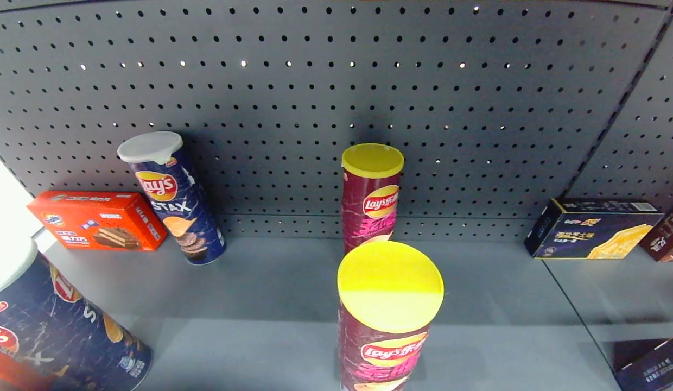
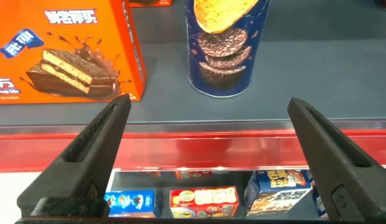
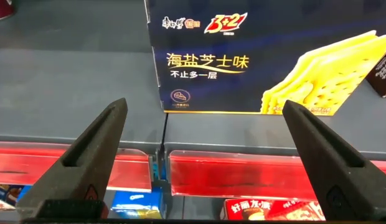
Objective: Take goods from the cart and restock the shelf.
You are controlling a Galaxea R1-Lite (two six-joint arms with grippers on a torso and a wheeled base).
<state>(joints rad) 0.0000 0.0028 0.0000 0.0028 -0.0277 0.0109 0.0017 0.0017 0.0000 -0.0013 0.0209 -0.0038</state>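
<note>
In the head view, a grey shelf (image 1: 271,288) with a pegboard back wall (image 1: 315,81) carries the goods. An orange wafer box (image 1: 97,220) lies at the far left by the back wall, and a blue chip can with a white lid (image 1: 171,195) stands just beside it. A purple chip can with a yellow lid (image 1: 372,198) stands mid-shelf at the back. A second purple can (image 1: 388,315) stands in front of it near the edge. Another blue can (image 1: 54,331) stands at the near left corner. A dark blue cracker box (image 1: 594,228) sits on the right, with a maroon box (image 1: 667,239) beside it. In the left wrist view, my left tool (image 2: 208,168) is spread wide with nothing between its fingers, level with the red shelf-edge strip (image 2: 199,146) and facing the orange box and blue can; small packets (image 2: 202,202) sit on a lower shelf. In the right wrist view, my right tool (image 3: 205,165) is likewise spread wide and holds nothing, facing the dark blue cracker box.
</note>
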